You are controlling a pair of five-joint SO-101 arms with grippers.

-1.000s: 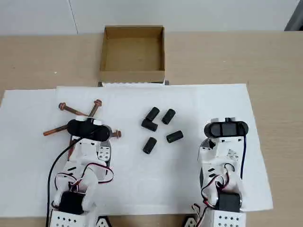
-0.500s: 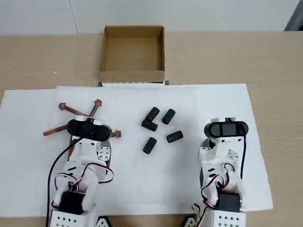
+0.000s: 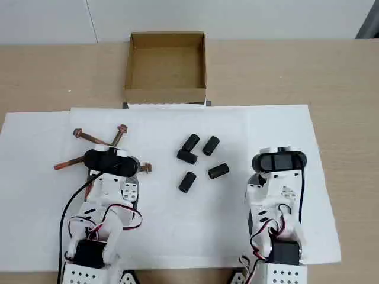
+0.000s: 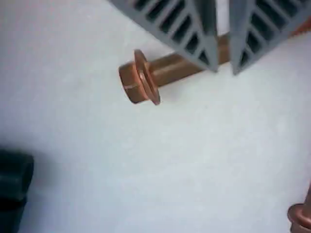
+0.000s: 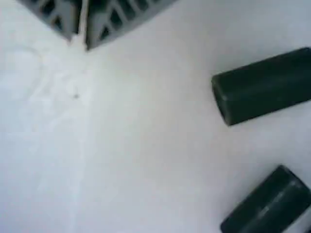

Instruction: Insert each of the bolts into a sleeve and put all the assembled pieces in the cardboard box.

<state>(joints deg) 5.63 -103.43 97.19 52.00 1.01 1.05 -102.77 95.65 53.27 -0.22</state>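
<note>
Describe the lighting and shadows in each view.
High view: soft, even light with no glare on the white paper, and only faint shadows beside the sleeves. Left wrist view: the bolt throws a pale shadow on the paper by its head. Right wrist view: the sleeves cast soft-edged shadows.

bare paper (image 3: pixel 157 148) lane btwn bolts (image 3: pixel 89 136) & sleeves (image 3: pixel 187 156) leads to open box (image 3: pixel 166 95).

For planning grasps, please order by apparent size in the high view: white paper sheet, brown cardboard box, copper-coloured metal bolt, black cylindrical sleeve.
1. White paper sheet.
2. Brown cardboard box.
3. Copper-coloured metal bolt, long but thin.
4. Black cylindrical sleeve, shorter, thicker.
</note>
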